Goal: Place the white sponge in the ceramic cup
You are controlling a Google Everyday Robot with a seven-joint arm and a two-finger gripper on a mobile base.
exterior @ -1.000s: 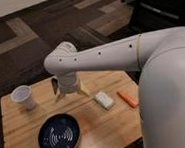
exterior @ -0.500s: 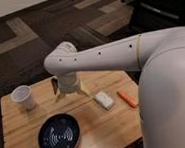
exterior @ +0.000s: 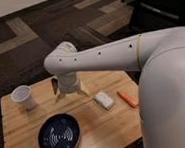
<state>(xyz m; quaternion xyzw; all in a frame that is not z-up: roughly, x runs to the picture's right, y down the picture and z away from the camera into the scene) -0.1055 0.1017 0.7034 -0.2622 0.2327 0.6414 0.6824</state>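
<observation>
The white sponge [exterior: 104, 100] lies flat on the wooden table [exterior: 22, 132], right of centre. The ceramic cup [exterior: 23, 97] stands upright near the table's back left corner, tilted slightly in view. My gripper [exterior: 68, 93] hangs from the white arm above the table's back middle, between the cup and the sponge, pointing down. It holds nothing that I can see. The sponge is a short way to its right and nearer the front.
A dark blue round plate [exterior: 60, 135] with a white pattern sits at the front left. A thin orange stick [exterior: 127, 98] lies just right of the sponge. My white arm and body fill the right side. Carpeted floor surrounds the table.
</observation>
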